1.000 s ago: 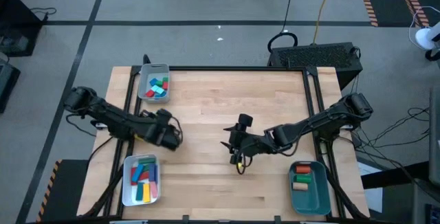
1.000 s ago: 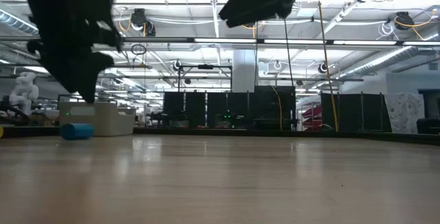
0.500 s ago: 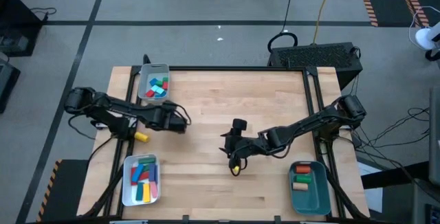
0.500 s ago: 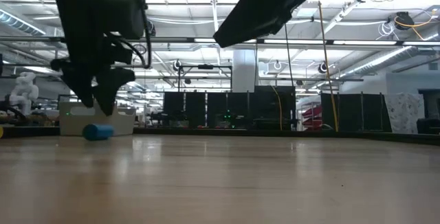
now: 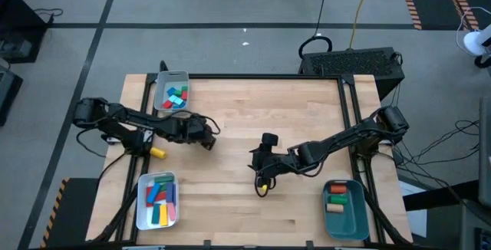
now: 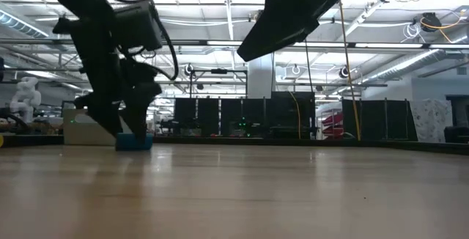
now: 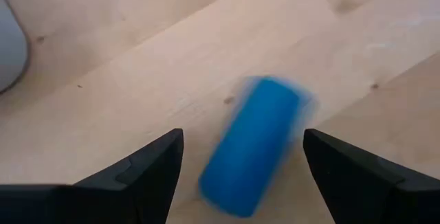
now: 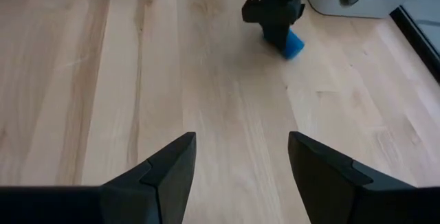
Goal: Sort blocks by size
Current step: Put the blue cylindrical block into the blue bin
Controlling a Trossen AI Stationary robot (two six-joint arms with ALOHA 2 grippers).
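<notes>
**Blue cylinder lies straight ahead of the open left gripper, between its fingers**

The left gripper (image 5: 205,133) hangs low over the wood table (image 5: 307,112) with its fingers spread wide and nothing held. Directly in front of it, in the gap between the two fingers, lies a blue cylinder (image 7: 256,141) on its side. In the left wrist view the cylinder's long axis runs roughly along the gripper's reach, tilted a little toward one finger, so the fingers stand to either side of its round flanks and not at its ends. Neither finger touches it; there is clear wood on both sides. The low view shows the same piece (image 6: 134,141) resting on the table at the foot of the left gripper's fingers (image 6: 124,118).

The right gripper (image 5: 261,169) is well apart from the cylinder, toward the middle of the table, also with its fingers open and empty. From the right wrist view the blue cylinder (image 8: 293,43) sits far ahead, under the left arm's gripper (image 8: 273,11).

So the left arm is much the nearer one, and my judgement is that the coming move is a short drop and a close across the cylinder's width. The slight tilt of the axis could let it roll or skew as the fingers meet it.
</notes>
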